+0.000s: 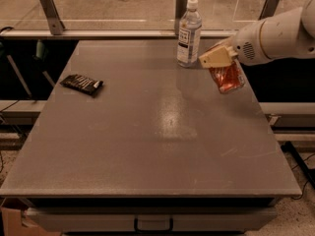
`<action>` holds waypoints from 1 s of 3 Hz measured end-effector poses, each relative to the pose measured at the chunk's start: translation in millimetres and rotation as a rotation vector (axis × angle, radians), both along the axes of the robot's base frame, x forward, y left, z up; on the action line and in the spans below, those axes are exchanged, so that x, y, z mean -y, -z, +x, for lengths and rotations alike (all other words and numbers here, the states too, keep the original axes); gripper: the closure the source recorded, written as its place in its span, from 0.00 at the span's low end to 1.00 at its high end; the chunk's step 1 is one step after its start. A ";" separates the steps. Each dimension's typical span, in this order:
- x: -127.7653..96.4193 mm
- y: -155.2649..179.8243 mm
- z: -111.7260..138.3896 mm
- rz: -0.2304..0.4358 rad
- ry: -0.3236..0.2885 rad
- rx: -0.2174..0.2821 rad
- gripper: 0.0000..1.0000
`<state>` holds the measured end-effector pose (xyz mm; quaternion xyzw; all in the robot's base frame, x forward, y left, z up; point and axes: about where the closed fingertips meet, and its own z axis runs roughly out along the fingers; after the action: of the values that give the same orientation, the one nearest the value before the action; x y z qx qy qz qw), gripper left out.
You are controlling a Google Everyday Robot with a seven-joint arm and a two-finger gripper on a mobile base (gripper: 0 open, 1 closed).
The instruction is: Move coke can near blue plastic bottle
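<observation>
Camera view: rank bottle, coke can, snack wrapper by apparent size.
1. blue plastic bottle.
2-3. coke can, held by the gripper right of the bottle, and snack wrapper: too alike to rank.

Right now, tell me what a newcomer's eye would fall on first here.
The white robot arm's end effector grips a small red aluminium coke can, tilted, at the far right of the grey table. Just left of it stands a tall clear plastic bottle with a white cap, and a dark flat snack wrapper lies at the left side.
</observation>
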<state>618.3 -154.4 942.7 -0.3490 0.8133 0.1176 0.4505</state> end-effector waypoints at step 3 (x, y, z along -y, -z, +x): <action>14.9 -16.5 51.2 0.088 -0.041 0.183 1.00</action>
<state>669.5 -169.3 959.3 -0.3545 0.7556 0.1301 0.5353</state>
